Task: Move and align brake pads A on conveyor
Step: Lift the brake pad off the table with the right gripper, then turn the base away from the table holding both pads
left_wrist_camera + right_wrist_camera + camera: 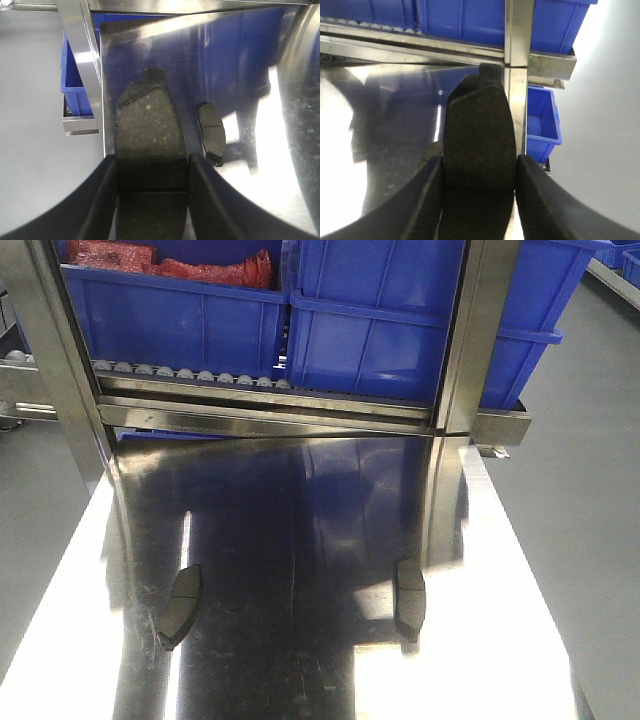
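Two dark grey brake pads lie apart on the shiny steel table, one at the left [180,605] and one at the right [410,598]. Neither gripper shows in the front view. In the left wrist view my left gripper [152,192] is shut on a third brake pad [145,130], its fingers pressed against both long sides. A loose pad [212,132] lies on the steel just to its right. My right gripper [479,195] is likewise shut on a brake pad [480,130]; the corner of another pad [434,150] peeks out beneath it. The conveyor is in view.
A roller rack [190,373] with blue bins [380,320] stands across the far end of the steel table [300,500], carried on steel posts [470,340]. One bin holds red bags [215,270]. A small blue bin [543,120] sits on the grey floor beside the table's right edge.
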Robot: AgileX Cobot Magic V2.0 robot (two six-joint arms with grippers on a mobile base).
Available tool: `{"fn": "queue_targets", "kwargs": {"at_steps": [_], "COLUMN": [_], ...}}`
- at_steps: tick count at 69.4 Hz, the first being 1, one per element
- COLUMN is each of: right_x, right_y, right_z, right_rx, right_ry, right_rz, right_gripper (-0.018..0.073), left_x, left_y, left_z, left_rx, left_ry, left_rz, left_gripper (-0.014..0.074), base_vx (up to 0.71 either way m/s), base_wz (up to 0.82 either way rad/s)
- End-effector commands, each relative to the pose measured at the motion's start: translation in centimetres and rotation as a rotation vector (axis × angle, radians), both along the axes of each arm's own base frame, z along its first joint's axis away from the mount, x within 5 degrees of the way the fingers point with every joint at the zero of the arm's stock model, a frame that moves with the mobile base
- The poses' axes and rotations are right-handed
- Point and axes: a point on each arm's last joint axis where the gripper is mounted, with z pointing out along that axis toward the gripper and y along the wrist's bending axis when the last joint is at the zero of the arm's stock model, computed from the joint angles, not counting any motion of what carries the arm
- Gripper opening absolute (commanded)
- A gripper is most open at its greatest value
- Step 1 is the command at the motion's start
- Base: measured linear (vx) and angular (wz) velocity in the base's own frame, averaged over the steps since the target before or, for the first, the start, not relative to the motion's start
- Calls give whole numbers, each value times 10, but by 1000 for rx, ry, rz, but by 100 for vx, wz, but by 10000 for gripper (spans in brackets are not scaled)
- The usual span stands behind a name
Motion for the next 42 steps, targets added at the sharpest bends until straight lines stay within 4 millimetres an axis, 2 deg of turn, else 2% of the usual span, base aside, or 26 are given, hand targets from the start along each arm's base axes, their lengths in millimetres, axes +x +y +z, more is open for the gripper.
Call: {"fn": "queue_targets", "kwargs": {"at_steps": [1,42], "right_x": [-1,-2], "right_y": [-1,-1], "right_z": [18,18], "right_rx": [12,12], "right_ry": [-147,-145], "right_rz": [2,1], "right_gripper": [-7,-7], "left_x": [4,4], "left_y": [-1,-1], "left_z": [15,15], "left_rx": [-25,-25], "left_ry": [-103,-103], "left_rz": [7,7], "left_gripper": [-6,-6], "base_vx": [0,0], "base_wz": [0,0]}}
